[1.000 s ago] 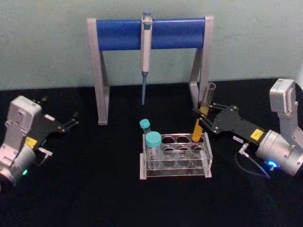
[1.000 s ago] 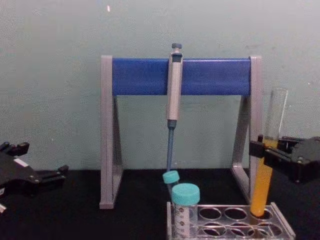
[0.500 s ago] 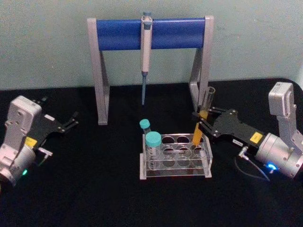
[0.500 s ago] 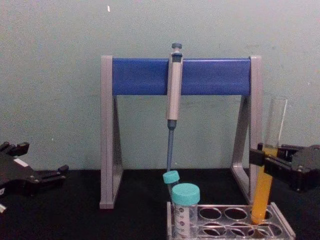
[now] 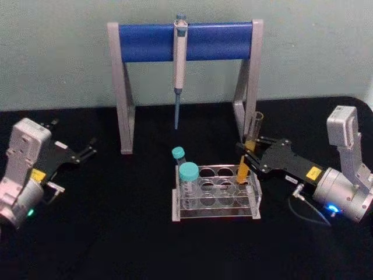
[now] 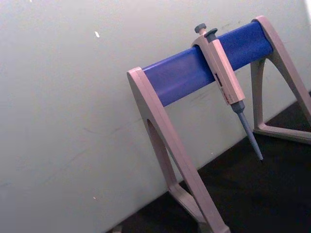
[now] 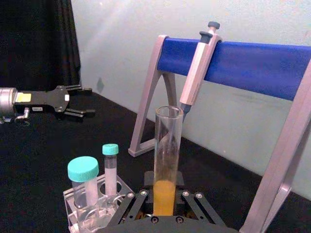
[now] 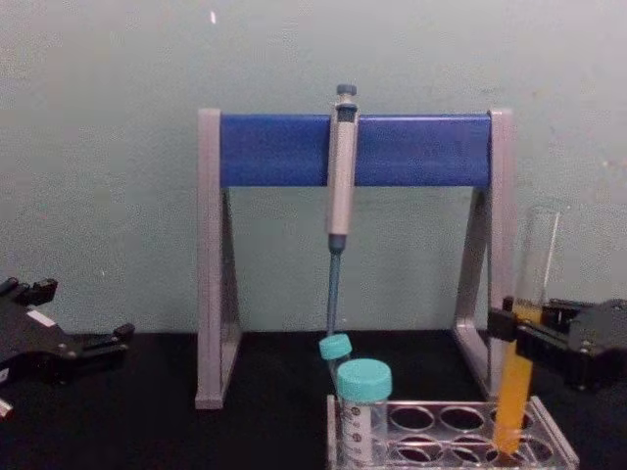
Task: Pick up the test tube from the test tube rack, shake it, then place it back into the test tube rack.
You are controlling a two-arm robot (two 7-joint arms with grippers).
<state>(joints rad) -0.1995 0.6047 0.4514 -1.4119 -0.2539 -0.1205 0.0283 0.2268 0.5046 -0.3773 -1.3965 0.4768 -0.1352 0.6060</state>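
Head view: the right gripper (image 5: 249, 153) is clamped on the tube (image 5: 247, 150), its bottom in the rack's (image 5: 215, 201) far right hole; replacing step, I'd say. Left gripper (image 5: 88, 149) sits parked, open.

Chest view: tube (image 8: 521, 367) near upright; next, seat and release.

Yellow arm stickers, unreadable.

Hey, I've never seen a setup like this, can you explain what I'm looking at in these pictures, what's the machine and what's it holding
This is a two-armed robot at a black table. One picture looks down from its head, one looks forward from its chest, and two come from cameras on its wrists.

The right gripper is shut on a test tube holding orange-yellow liquid, with the tube's lower end down in a corner hole of the clear test tube rack. The left gripper sits open, off to the side.

Two teal-capped tubes also stand in the rack. Behind it, a pipette hangs on a grey-and-blue stand.
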